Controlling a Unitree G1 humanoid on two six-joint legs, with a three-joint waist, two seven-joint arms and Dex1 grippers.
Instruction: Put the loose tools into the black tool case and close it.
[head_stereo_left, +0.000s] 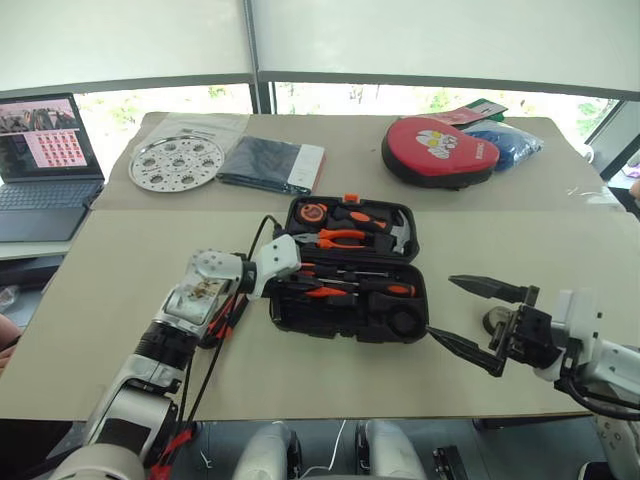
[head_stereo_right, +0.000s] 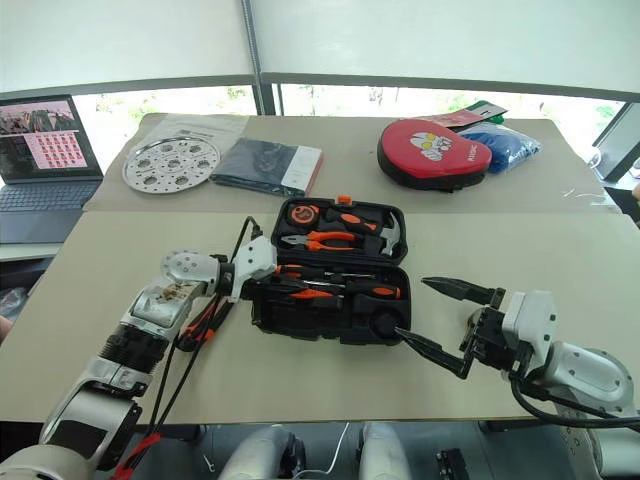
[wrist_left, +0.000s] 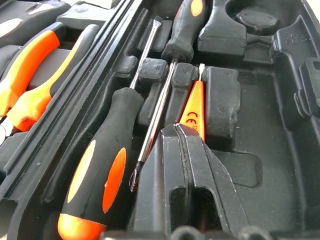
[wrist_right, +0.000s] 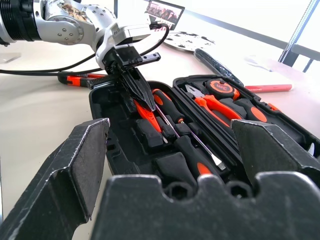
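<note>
Fingers of my left gripper (wrist_right: 140, 95) are clenched on the slim orange tester screwdriver (wrist_left: 194, 111), inside the black moulded-plastic case (head_stereo_left: 350, 285); right gripper (head_stereo_left: 470, 318) at four o'clock, spread wide.

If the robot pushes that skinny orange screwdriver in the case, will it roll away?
Probably not. The slim orange tester screwdriver lies in a moulded groove of the black tool case, whose ridges should stop rolling. It looks thin and plastic, so likely light. The shut left gripper is pressing on it.
</note>
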